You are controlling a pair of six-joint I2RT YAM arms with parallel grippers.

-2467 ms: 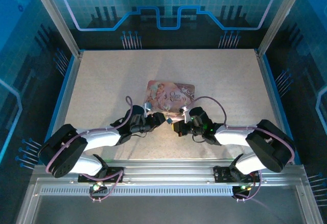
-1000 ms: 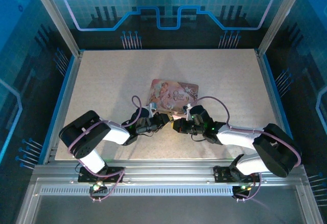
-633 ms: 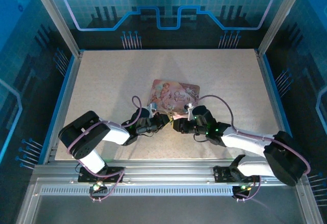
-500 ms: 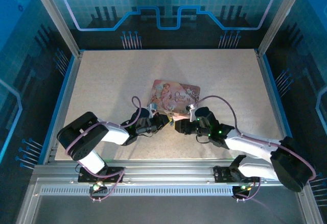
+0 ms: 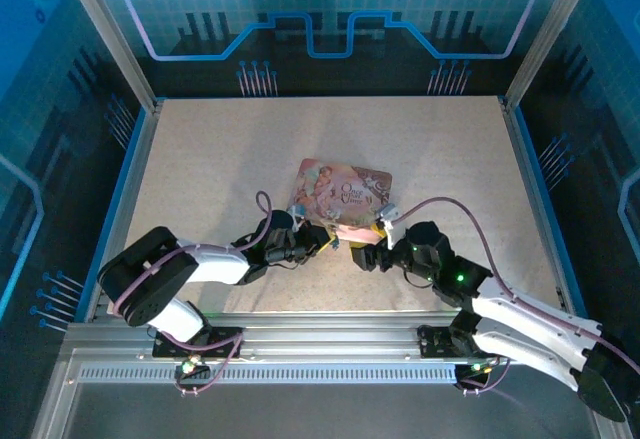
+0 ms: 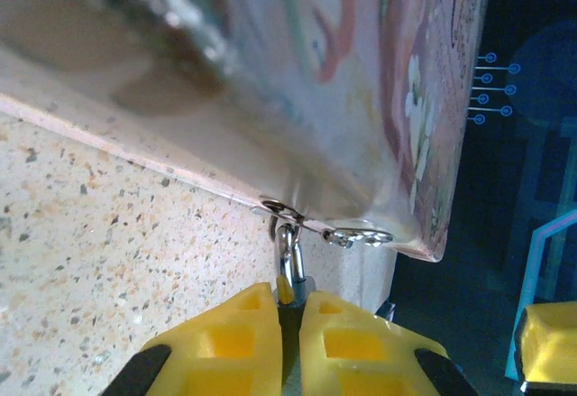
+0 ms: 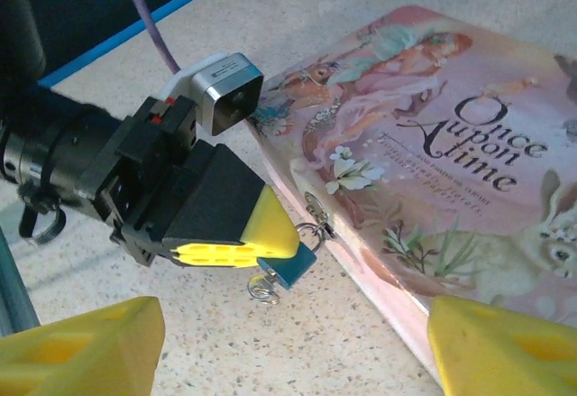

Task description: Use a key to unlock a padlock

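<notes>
Yellow pads of the left gripper [image 7: 275,250] are pressed together on the padlock [image 7: 293,267], a small blue-bodied lock pinched just below centre of the right wrist view. Its silvery shackle runs up through the hasp [image 7: 317,214] on the near edge of the pink box [image 7: 433,143]. In the left wrist view the same pinch sits at the bottom centre, the two yellow tips meeting around the lock's body with the shackle rising from between them into a small metal loop on the box's edge. A small silvery ring, which looks like the key [image 7: 263,290], sticks out at the padlock's lower end, touching it; whether its blade is seated in the lock cannot be told. The right gripper [image 7: 288,346] has its jaws spread wide and grips nothing: its two yellow fingertips sit in the bottom left and bottom right corners of its own view, apart from the lock and key, with bare speckled table [image 5: 220,159] between them. Behind the left gripper's black fingers a silvery camera [image 7: 225,89] is mounted, and a purple cable [image 7: 149,17] runs to the upper left. The box lies flat, its lid illustrated and lettered "Once Upon a Time", filling the upper right of the right wrist view. From above, both grippers meet at the box's lower edge, near the middle of the frame.
</notes>
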